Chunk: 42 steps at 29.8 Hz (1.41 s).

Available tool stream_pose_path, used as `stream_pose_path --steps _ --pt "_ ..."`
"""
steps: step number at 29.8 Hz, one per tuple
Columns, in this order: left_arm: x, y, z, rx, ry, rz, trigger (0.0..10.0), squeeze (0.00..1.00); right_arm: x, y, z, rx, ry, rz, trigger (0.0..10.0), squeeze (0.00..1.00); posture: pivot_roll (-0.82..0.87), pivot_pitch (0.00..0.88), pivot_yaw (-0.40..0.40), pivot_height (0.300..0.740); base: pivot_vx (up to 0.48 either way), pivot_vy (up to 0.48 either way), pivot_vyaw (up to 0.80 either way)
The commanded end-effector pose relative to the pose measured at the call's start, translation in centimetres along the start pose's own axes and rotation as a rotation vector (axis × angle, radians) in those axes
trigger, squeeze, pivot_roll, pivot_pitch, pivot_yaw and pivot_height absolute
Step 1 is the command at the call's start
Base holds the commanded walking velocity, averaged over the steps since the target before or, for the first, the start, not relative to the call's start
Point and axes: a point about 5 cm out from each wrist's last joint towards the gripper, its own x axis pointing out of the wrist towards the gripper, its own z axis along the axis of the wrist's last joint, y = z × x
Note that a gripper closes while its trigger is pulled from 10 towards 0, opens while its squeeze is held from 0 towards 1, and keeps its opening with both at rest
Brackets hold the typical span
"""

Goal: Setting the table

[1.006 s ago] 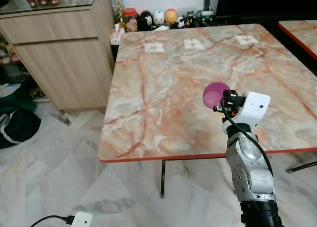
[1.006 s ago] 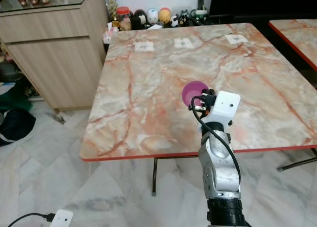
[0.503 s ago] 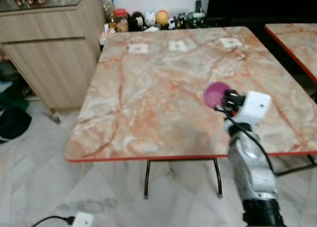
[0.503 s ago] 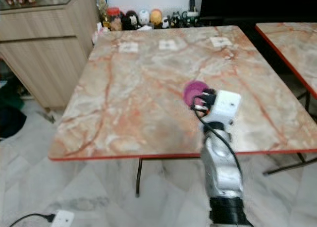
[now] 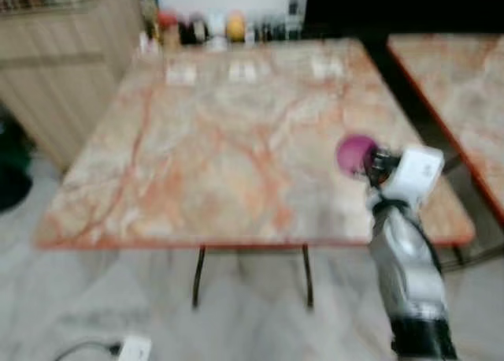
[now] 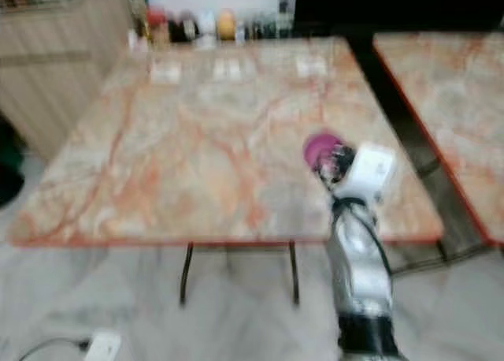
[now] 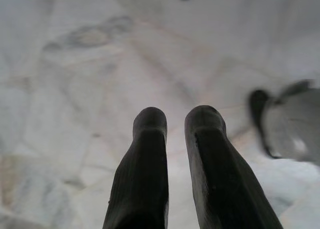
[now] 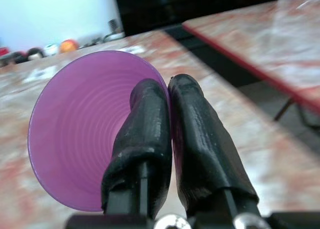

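Right claw [image 8: 167, 134] is clamped on the rim of a purple cup [image 8: 82, 129]: one finger inside the mouth, the other on the outer wall, the two nearly touching through the thin plastic. The cup is carried on its side, mouth toward the wrist camera, above the right part of the marble-patterned desk [image 5: 213, 156], near its front edge and off the surface (head views are blurred, so exact height above the top cannot be judged).

Left claw [image 7: 175, 154] hangs over the pale marble floor, fingers nearly closed with only a narrow gap, gripping nothing.

Desk state: no place setting laid. Three small white squares [image 5: 246, 71] sit in a row near the far edge; what they are cannot be told. Jars and small figures [image 6: 201, 24] line up beyond the far edge, by a wooden cabinet [image 5: 55, 53]. A second, similar desk [image 6: 449, 85] stands to the right.

Progress, as judged: early. One item is in the grip and at the desk but not yet set down. Remaining: turn the cup upright, place it, release, then bring whatever else the setting needs.
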Motion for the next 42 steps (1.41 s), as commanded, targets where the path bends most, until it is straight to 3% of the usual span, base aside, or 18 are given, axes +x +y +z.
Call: stream_pose_path --steps 1,35,42 --pt "-0.15 0.53 -0.79 0.0 0.028 0.012 10.0 0.0 0.03 0.92 0.36 0.014 -0.015 0.023 10.0 0.0 -0.09 0.092 0.028 0.74 0.0 -0.48 0.0" --pt "-0.18 0.66 -0.86 0.002 0.026 0.01 10.0 0.0 0.11 0.36 0.48 0.021 -0.019 -0.016 10.0 0.0 -0.1 0.095 0.032 0.74 0.0 -0.48 0.0" --pt "-0.18 0.51 -0.84 -0.011 0.026 0.006 10.0 0.0 0.1 0.25 0.45 0.02 -0.017 -0.022 10.0 0.0 -0.1 0.096 0.031 0.74 0.0 0.0 0.0"
